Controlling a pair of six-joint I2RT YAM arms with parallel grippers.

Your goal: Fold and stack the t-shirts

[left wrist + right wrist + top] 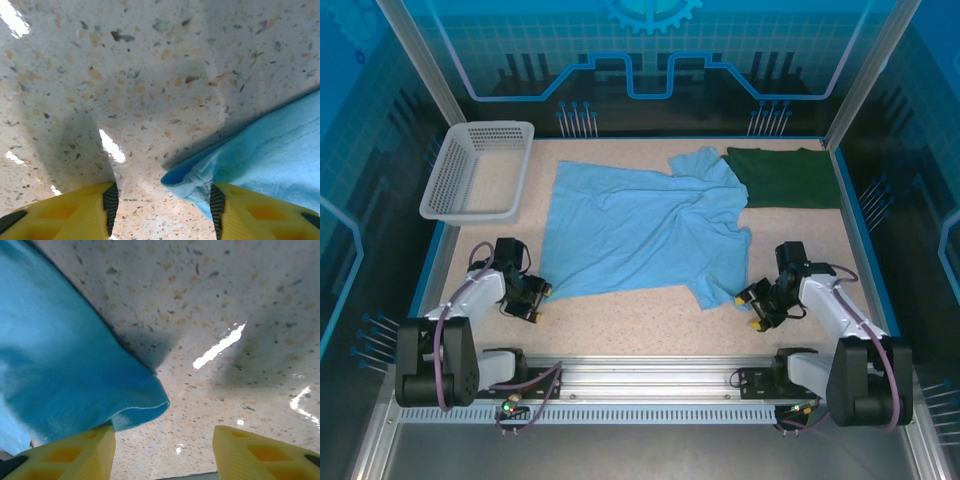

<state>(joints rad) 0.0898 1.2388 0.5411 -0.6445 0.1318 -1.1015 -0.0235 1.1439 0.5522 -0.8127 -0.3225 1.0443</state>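
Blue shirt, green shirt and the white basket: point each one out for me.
blue shirt (640,230): top external view, on the middle of its body.
green shirt (785,178): top external view, on the middle of the cloth.
white basket (442,180): top external view, on its left mesh wall.

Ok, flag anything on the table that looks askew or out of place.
The light blue t-shirt lies crumpled and skewed, with creases bunched toward its far-right sleeve, which runs up against the dark green t-shirt lying flat at the far right. Nothing looks spilled or damaged.
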